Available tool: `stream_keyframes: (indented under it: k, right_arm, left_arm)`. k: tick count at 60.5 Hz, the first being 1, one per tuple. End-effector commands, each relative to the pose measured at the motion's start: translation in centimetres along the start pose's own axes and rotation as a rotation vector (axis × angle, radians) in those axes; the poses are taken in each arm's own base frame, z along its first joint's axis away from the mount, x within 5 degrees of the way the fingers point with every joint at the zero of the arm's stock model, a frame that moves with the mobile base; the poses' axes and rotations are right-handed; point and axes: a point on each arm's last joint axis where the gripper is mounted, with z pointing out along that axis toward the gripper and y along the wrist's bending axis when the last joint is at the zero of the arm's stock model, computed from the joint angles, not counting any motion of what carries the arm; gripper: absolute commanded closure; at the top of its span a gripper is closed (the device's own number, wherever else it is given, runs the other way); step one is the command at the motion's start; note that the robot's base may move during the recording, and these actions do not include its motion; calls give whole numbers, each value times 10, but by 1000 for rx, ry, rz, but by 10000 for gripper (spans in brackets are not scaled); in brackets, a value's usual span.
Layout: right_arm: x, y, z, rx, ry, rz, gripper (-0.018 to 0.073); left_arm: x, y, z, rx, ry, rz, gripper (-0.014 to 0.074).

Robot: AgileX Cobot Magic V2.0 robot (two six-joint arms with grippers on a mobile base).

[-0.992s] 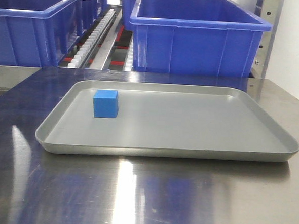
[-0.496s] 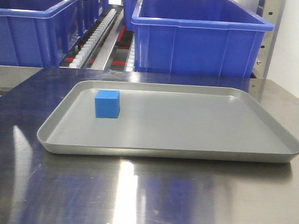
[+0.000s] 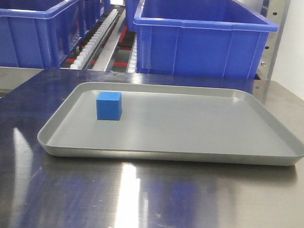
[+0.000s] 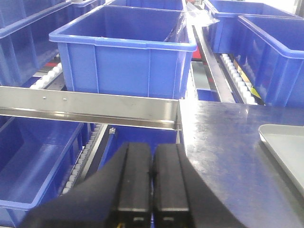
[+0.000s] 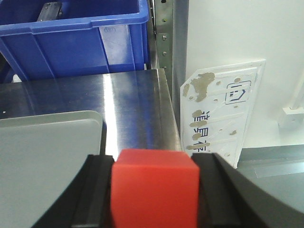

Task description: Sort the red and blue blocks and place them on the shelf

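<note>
A shiny steel tabletop carries a shallow grey tray, with dark-blue bins on the shelf behind. The blue block sits upright in the tray's left part. The right tool is clamped on the red block. The left tool has its fingers pressed together, empty.

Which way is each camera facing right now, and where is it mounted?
Front view: low over the table, facing the tray, blue block and bins; no robot parts show.
Left wrist: behind the left gripper, fingers shut, facing the shelf rail.
Right wrist: behind the right gripper, holding the red block, facing the table's right edge.
Shared: all three show the tray.
</note>
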Motion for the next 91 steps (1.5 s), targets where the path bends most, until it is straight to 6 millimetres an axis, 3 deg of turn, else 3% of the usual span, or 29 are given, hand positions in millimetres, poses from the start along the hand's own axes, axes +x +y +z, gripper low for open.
stream_keyframes:
  k: [1, 7, 18, 25, 32, 40, 49, 69, 74, 91]
  right_arm:
    - [-17, 2, -4, -15, -122, -17, 498]
    - [-17, 2, -4, -15, -122, -17, 498]
    - [-17, 2, -4, -15, -122, -17, 498]
    - [-17, 2, -4, -15, -122, -17, 498]
    - [-17, 2, -4, -15, -122, -17, 498]
    - [-17, 2, -4, -15, -122, -17, 498]
    - [-17, 2, -4, -15, -122, -17, 498]
    - [-17, 2, -4, -15, -122, -17, 498]
    - [-17, 2, -4, -15, -122, -17, 498]
    - [-17, 2, -4, -15, -122, -17, 498]
  left_arm:
    - [4, -1, 0, 22, -64, 51, 453]
    - [-5, -5, 0, 72, -63, 58, 453]
    - [-65, -21, 15, 192, 99, 76, 453]
    - [-111, -38, 39, 232, 229, 133, 453]
    - [-135, -58, 72, 250, 354, 205, 453]
    - [-139, -74, 104, 243, 448, 251, 453]
    - [-140, -82, 121, 244, 476, 253, 453]
    - [-135, -87, 133, 249, 469, 278, 453]
    - [-135, -90, 131, 244, 509, 98, 453]
    - [-135, -89, 134, 230, 491, 157, 453]
